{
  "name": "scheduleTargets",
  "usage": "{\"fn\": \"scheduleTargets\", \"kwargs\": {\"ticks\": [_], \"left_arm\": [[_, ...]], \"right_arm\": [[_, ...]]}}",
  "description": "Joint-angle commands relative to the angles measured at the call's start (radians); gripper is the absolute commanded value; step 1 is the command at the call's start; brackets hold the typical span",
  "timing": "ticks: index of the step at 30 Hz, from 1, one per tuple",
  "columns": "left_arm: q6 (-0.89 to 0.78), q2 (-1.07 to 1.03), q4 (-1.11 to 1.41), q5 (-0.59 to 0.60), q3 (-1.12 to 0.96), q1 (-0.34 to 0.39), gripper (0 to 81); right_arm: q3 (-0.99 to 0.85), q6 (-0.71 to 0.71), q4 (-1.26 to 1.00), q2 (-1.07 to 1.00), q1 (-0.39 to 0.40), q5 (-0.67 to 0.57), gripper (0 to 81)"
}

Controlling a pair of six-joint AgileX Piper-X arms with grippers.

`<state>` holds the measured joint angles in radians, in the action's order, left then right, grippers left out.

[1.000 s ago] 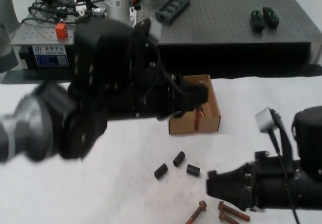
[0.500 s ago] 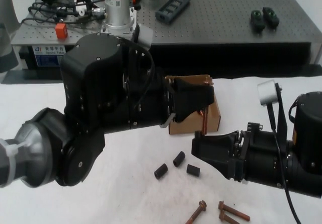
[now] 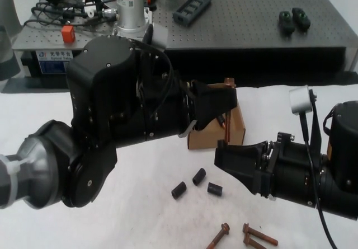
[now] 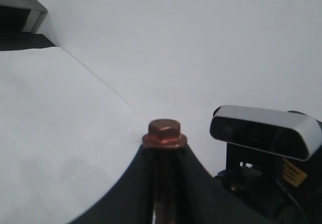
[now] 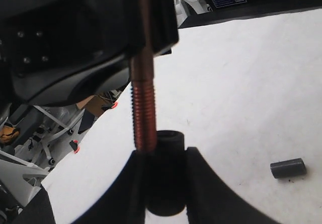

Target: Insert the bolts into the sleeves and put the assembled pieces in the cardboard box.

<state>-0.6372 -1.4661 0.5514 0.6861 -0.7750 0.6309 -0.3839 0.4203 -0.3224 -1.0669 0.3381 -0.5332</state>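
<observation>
My left gripper is shut on a copper bolt, hex head up between the fingers. In the high view that left gripper hangs in front of the cardboard box with the bolt pointing down. My right gripper is shut on a black sleeve, held upright. The bolt's threaded end comes down to the sleeve's rim; whether it has entered the bore I cannot tell. In the high view the right gripper sits just below and right of the left one.
Three loose black sleeves lie on the white cloth in front of the box, one also in the right wrist view. Loose copper bolts lie near the front edge. A dark perforated bench rises behind the box.
The left arm swung in and settled with the bolt in front of the box. The right arm rose from the front edge and moved left, bringing the sleeve under the bolt.
</observation>
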Motion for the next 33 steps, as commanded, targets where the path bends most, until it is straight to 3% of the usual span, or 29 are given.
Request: {"fn": "scheduleTargets", "kwargs": {"ticks": [1, 11, 18, 26, 33], "left_arm": [[-0.007, 0.010, 0.027, -0.029, -0.002, -0.003, 0.6], [-0.007, 0.010, 0.027, -0.032, -0.002, -0.003, 0.6], [-0.007, 0.010, 0.027, -0.024, -0.002, -0.003, 0.6], [-0.007, 0.008, 0.027, 0.023, -0.002, -0.003, 0.6], [-0.007, 0.008, 0.027, 0.044, -0.002, -0.003, 0.6]], "right_arm": [[-0.001, -0.016, 0.026, 0.019, 0.001, -0.024, 2.4], [-0.001, -0.016, 0.023, 0.022, 0.001, -0.019, 2.4], [-0.001, -0.041, 0.005, 0.043, 0.001, 0.076, 2.4], [-0.001, -0.042, -0.066, 0.043, 0.001, 0.072, 2.4], [-0.001, -0.042, -0.066, 0.043, 0.001, -0.021, 2.4]]}}
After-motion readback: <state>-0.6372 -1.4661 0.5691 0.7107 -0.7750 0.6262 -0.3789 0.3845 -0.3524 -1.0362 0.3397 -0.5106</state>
